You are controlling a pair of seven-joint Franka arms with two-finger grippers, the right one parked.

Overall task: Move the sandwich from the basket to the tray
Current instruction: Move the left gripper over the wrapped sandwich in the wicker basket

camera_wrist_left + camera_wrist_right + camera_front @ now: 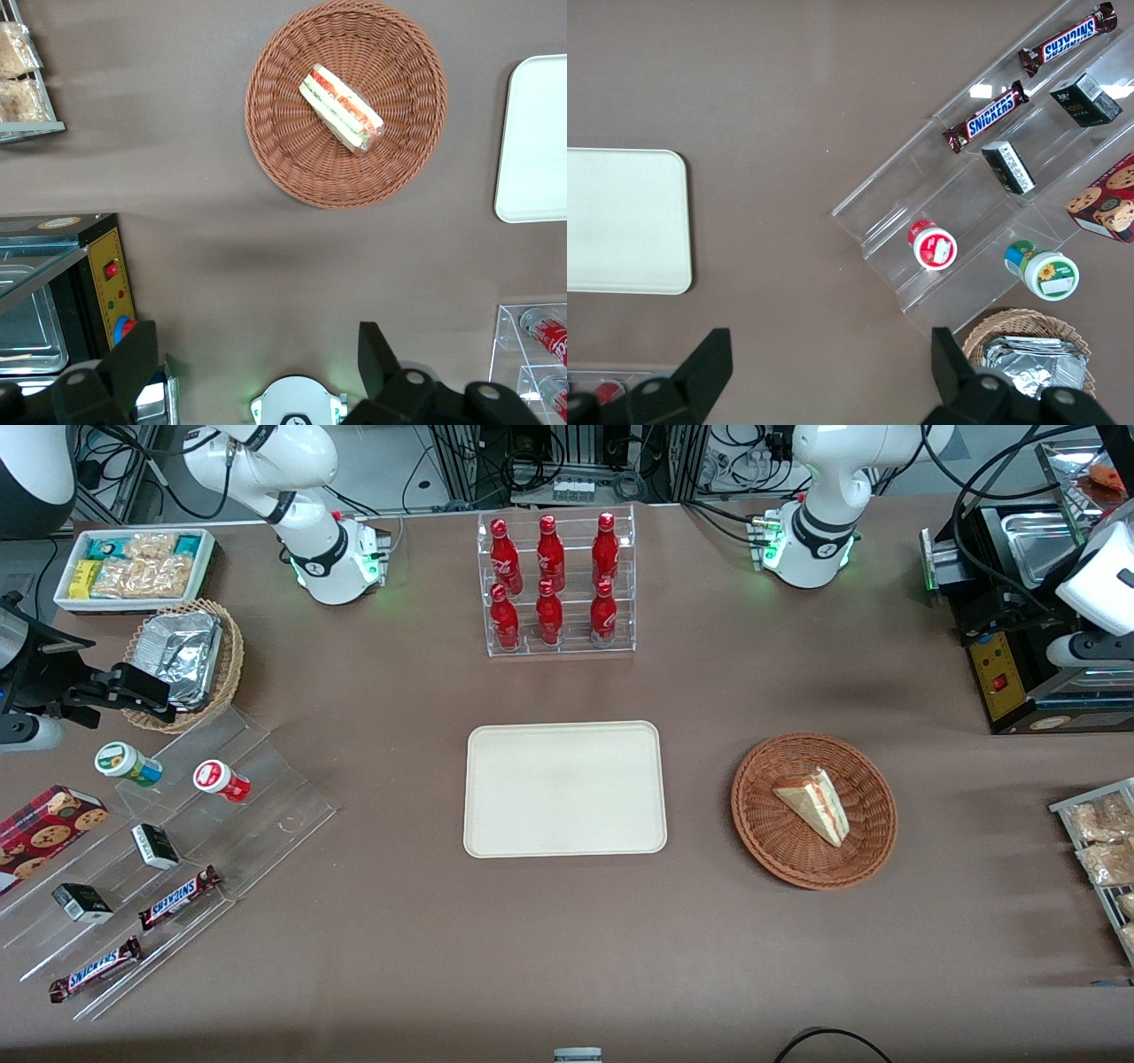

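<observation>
Nearest the front camera: brown table [567, 957], bare. Farther up, cream tray [564, 788] flat at mid-table. Beside it, toward the working arm's end, reddish wicker basket [345, 102] holding the sandwich [342, 107], cut side up. High above table near the arm's base, well apart from basket: gripper [257, 363], fingers [133, 359] spread wide, holding nothing.

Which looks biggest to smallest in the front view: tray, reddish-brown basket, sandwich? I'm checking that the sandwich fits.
1. The tray, largest.
2. The basket, clearly smaller.
3. The sandwich, smallest, lying in the basket.

All lie flat on the table, so the ranking holds. The gripper hovers open, high above the table.
</observation>
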